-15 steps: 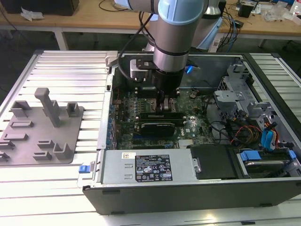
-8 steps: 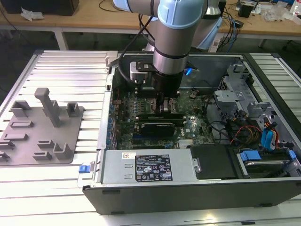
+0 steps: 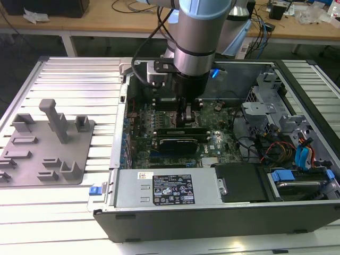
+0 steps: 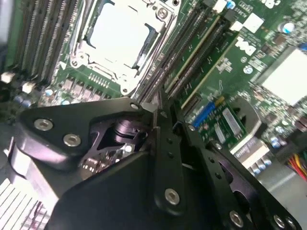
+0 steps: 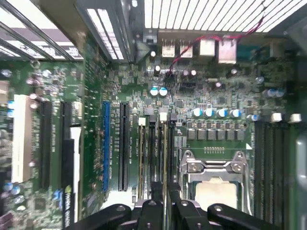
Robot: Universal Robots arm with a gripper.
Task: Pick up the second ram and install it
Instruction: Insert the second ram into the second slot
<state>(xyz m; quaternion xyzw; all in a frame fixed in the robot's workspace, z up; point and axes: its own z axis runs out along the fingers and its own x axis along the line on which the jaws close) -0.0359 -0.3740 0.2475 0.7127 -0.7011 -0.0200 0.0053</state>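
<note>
the gripper [image 5: 162, 203] is down inside the open computer case [image 3: 223, 210], fingers drawn close together over the memory slots [image 5: 154, 148] beside the processor socket [image 5: 213, 177]. the second ram seems clamped edge-on between them, though the thin strip is hard to make out. seating looks underway, not confirmed done.

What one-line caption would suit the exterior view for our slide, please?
The arm's gripper reaches down into the open computer case, poised over the motherboard.

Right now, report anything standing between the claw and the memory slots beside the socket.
Nothing visible does. In the first wrist view the claw sits directly over the slots next to the socket, with no cable or part across them. I cannot tell whether it holds the ram.
</note>
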